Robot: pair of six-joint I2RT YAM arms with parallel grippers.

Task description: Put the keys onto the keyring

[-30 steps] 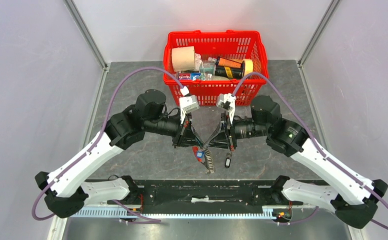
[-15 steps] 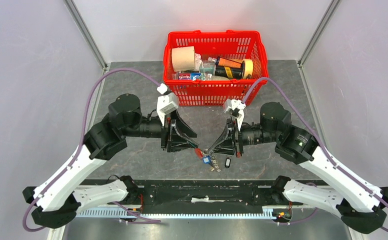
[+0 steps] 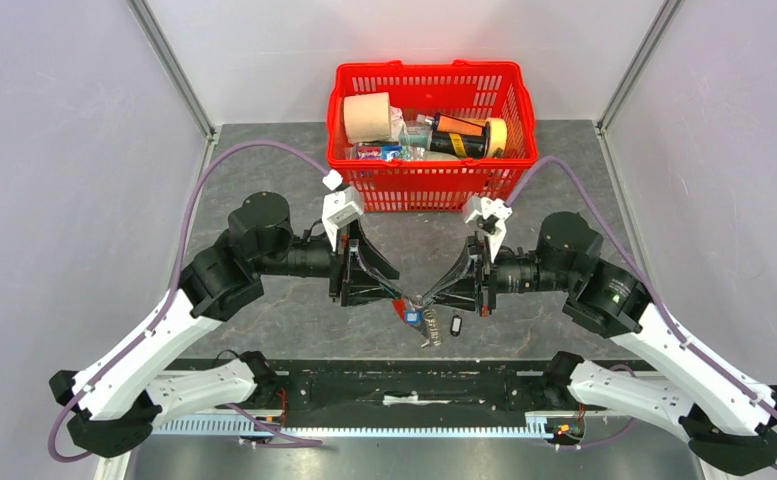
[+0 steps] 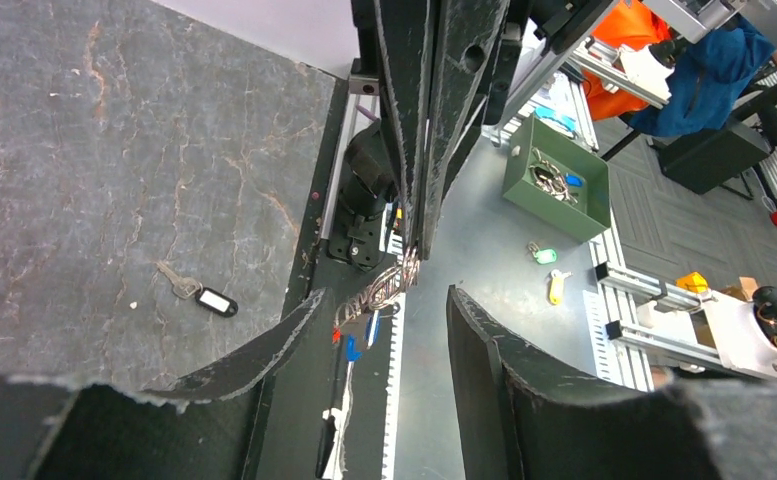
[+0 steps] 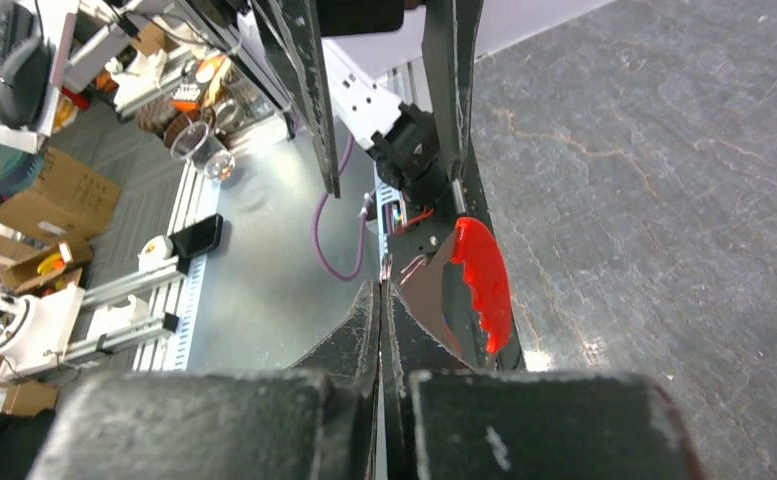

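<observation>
while right fingers [image 5: 349, 345] pinch keyring [image 3: 422, 325] tight, left fingers [image 4: 264, 360] gape beside it; black-headed key [image 3: 456, 324] lies nearby.

white arms [image 3: 149, 345], black joints [image 3: 261, 215], purple cables [image 3: 254, 143], black end effectors [image 3: 397, 295]

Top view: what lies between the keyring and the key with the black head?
Nothing but bare table; the top view shows a grey strip between the keyring and the black-headed key.
</observation>
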